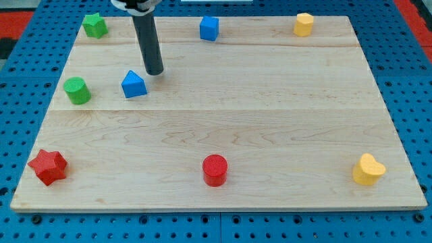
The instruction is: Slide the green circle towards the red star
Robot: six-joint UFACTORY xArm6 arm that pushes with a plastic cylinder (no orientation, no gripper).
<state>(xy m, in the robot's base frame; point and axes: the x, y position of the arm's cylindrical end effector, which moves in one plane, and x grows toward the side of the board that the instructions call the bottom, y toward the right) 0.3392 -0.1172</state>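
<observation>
The green circle (77, 90) is a short green cylinder at the view's left, on the wooden board (270, 121). The red star (48, 167) lies at the bottom left corner, well below the green circle. My tip (154, 71) is the lower end of the dark rod that comes down from the view's top. It rests on the board to the right of the green circle and a little above it, just above and to the right of a blue block with a peaked top (134, 84). It touches no block.
A green star (95, 25) sits at the top left, a blue cube (209, 28) at the top middle, a yellow block (304, 24) at the top right. A red cylinder (215, 170) stands at the bottom middle, a yellow heart (368, 169) at the bottom right.
</observation>
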